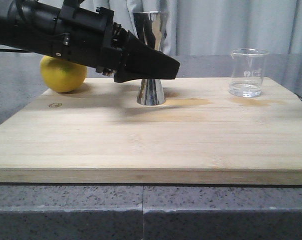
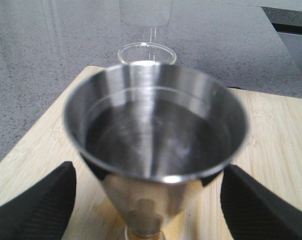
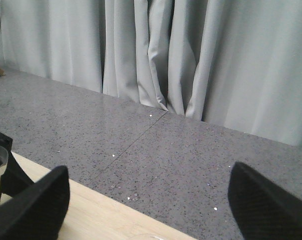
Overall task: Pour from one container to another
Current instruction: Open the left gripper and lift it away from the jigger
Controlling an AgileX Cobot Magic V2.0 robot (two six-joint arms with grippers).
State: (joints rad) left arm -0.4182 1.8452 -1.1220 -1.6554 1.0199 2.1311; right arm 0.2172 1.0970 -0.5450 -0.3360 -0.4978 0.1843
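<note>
The steel jigger stands upright at the back middle of the wooden board. My left gripper reaches in from the left at the height of its waist. In the left wrist view the jigger stands between the two black fingers, with a gap on each side, so the left gripper is open. The clear glass beaker stands at the back right of the board with a little clear liquid at its bottom. My right gripper is open and holds nothing.
A yellow lemon lies at the board's back left corner, behind the left arm. The board rests on a grey speckled counter, with a grey curtain behind. The beaker's rim shows just beyond the jigger.
</note>
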